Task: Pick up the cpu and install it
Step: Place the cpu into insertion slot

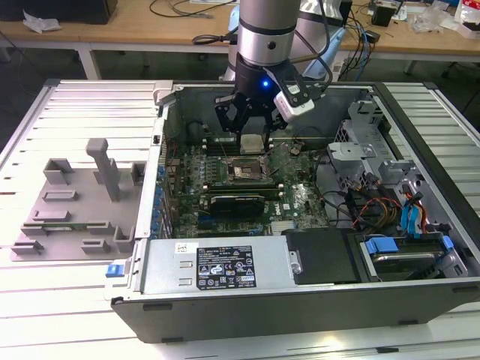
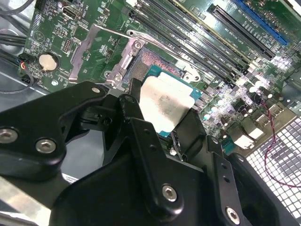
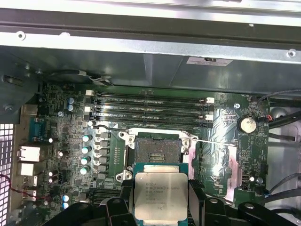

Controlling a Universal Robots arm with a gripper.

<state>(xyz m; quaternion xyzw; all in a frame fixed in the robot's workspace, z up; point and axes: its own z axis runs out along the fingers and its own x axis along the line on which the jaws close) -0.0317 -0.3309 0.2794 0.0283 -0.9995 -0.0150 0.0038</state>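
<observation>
Exterior view: pincer (image 1: 252, 129) pinches the cpu (image 1: 252, 143) inside the computer case (image 1: 300, 300), just above the socket (image 1: 245, 171).
Second wrist view: cpu sits flat between the fingers (image 2: 135, 106).
First wrist view: socket open, frame swung aside. Best to square the edges and keep it level.

Case sticker (image 1: 226, 267), cpu (image 3: 159, 195) txt (none legible)

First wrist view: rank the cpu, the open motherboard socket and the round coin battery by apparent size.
1. cpu, though it sits nearer the camera than the socket, so that lead is unsure.
2. socket.
3. coin battery, clearly smallest.
</observation>
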